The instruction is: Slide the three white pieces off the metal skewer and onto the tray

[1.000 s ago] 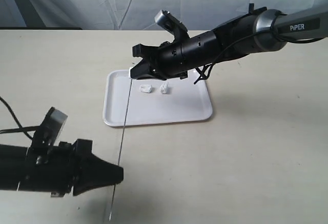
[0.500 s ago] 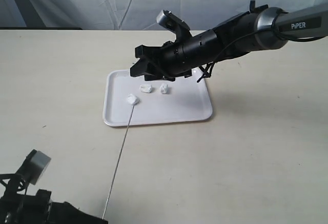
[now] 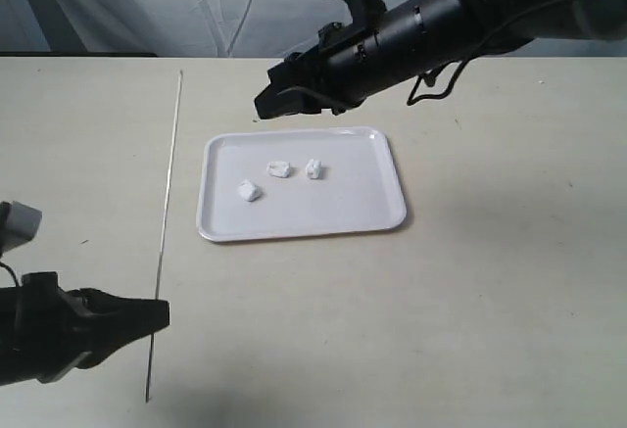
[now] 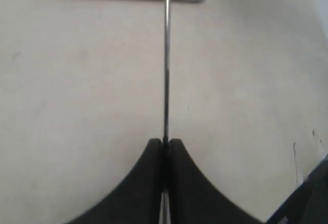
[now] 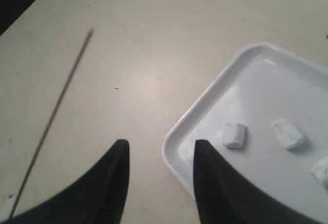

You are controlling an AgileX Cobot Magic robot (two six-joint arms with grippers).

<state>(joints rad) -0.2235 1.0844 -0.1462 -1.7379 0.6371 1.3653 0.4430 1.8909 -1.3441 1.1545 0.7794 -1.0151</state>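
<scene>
All three white pieces lie loose on the tray (image 3: 372,214): one (image 3: 249,191) near its left side, two (image 3: 279,168) (image 3: 314,168) side by side further back. The metal skewer (image 3: 167,213) is bare and held left of the tray, running front to back over the table. My left gripper (image 3: 162,312) is shut on it near its front end; the left wrist view shows the skewer (image 4: 166,55) pinched between the fingers (image 4: 154,155). My right gripper (image 3: 266,105) hovers open over the tray's far left corner, holding nothing. Its wrist view shows the tray rim (image 5: 177,142), the pieces (image 5: 234,134) and the skewer (image 5: 51,121).
The beige table (image 3: 490,310) stretches around the tray. A pale wrinkled curtain (image 3: 147,7) hangs behind the table's far edge. The right arm's black body (image 3: 421,22) crosses above the back of the table.
The third piece came off the skewer onto the tray. My left gripper swung the bare skewer left, off the tray. My right gripper rose and pulled back from the tray.
</scene>
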